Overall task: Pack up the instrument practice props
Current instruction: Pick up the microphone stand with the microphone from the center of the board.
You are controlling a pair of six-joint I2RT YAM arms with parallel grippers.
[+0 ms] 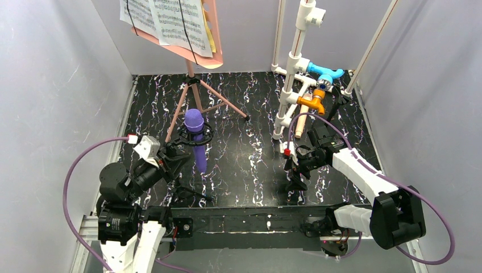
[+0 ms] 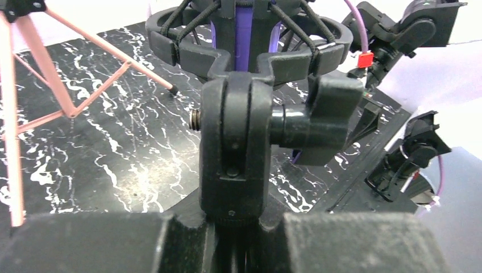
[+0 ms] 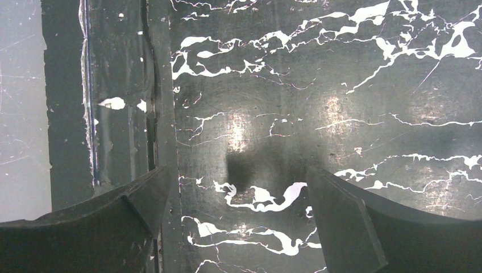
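Purple mic stands roughly upright in its black ring mount, and the left claw is just to the left of it, jaws clamped on the black swivel joint at the foot of that mount. From this claw the mic lies straight ahead and up. Its long axis runs away from the fingers, near enough in line with the post they pinch. A knob sticks out to the claw's right, just clear of the pads. Tripod legs seem to splay out beneath the claw.

Over on the other side, the right claw hangs with its jaws wide apart. Nothing sits between them, only marbled table below, and the mic is well off to its left.

So the left arm is the near one, no contest, and it has the grip. My read is that any lift wants to go along that upright axis. The weight sits to the right of the pinch, and a sideways pull could tip the mic over.
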